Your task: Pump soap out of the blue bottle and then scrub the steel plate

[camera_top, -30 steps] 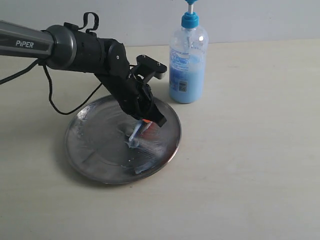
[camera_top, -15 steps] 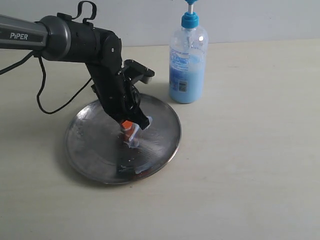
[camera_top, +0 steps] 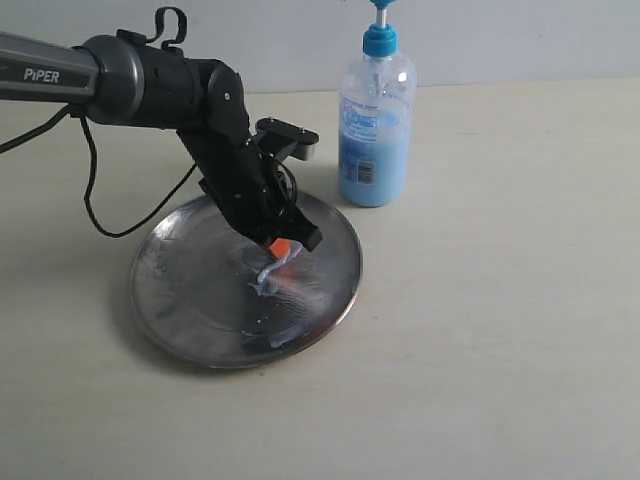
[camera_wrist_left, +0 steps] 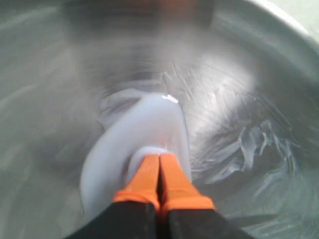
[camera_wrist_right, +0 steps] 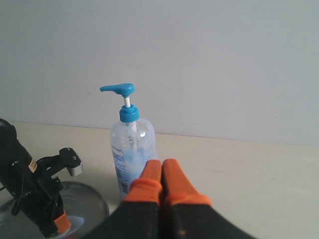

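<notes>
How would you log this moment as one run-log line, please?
phase: scrub | left gripper: shut, tips in soap on steel plate | right gripper: shut, empty, facing blue bottle

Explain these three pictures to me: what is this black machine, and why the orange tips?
It is a robot with two arms, each ending in an orange-tipped hand. One picture comes from a camera off to the side; the other two from cameras on the wrists, each looking along its own hand. On the table stand a blue bottle with a pump and a steel plate. The left hand, shut, presses its tips into a smear of soap on the plate. The right hand, also shut and holding nothing, hangs facing the bottle.
</notes>
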`<state>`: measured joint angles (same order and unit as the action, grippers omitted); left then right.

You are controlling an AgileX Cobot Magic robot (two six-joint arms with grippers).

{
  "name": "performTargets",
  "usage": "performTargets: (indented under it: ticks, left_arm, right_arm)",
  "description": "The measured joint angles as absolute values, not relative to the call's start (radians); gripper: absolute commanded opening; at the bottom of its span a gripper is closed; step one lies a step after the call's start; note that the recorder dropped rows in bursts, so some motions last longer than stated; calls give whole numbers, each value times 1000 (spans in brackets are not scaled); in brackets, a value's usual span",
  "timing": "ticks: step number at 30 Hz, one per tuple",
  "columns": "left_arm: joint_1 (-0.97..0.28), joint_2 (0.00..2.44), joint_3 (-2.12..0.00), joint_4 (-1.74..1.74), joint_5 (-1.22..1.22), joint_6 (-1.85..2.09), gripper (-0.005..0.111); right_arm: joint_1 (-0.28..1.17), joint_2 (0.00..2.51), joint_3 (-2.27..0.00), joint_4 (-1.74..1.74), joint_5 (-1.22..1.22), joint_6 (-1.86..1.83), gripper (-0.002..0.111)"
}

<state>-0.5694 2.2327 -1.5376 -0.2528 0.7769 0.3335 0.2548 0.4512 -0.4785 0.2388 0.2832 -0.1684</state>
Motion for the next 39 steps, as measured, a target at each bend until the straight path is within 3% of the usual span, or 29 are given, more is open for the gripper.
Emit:
performTargets:
  ticks: [13, 24, 39]
  left_arm:
    - [-573, 2249, -1549, -150, 744, 220, 1]
    - [-574, 2250, -1556, 84, 869, 141, 1]
    - [-615, 2246, -1556, -111, 933, 300, 1]
  right_arm:
    - [255, 451, -479, 244, 283, -168, 0]
    - [255, 451, -479, 247, 283, -168, 0]
    - [255, 451, -479, 248, 283, -170, 0]
